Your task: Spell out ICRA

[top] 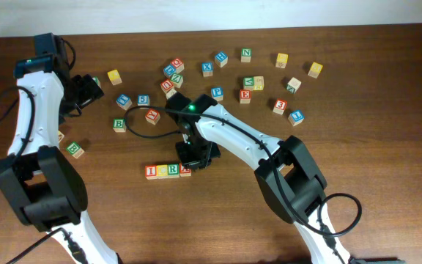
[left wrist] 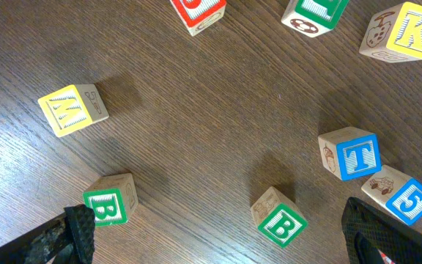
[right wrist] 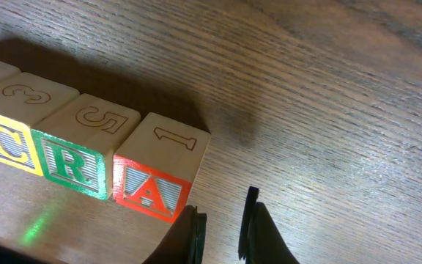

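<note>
Four cubes stand side by side in a row [top: 167, 171] near the front middle of the table, reading I [top: 151, 171], C, R [top: 173, 170], A. The right wrist view shows the yellow C [right wrist: 6, 143], green R [right wrist: 72, 167] and red A [right wrist: 152, 192] touching one another; the I is cut off at the left edge. My right gripper [right wrist: 222, 231] hovers just right of the A, fingers almost together with nothing between them. My left gripper [left wrist: 222, 246] is wide open and empty above the far left of the table [top: 86, 92].
Two green B cubes [left wrist: 108, 205] [left wrist: 280, 224] lie under the left gripper, with a yellow W [left wrist: 68, 110], blue T [left wrist: 350, 154] and blue 5 [left wrist: 409, 199] nearby. Several loose cubes are scattered across the back [top: 247, 81]. A black cable [top: 141, 125] loops behind the row.
</note>
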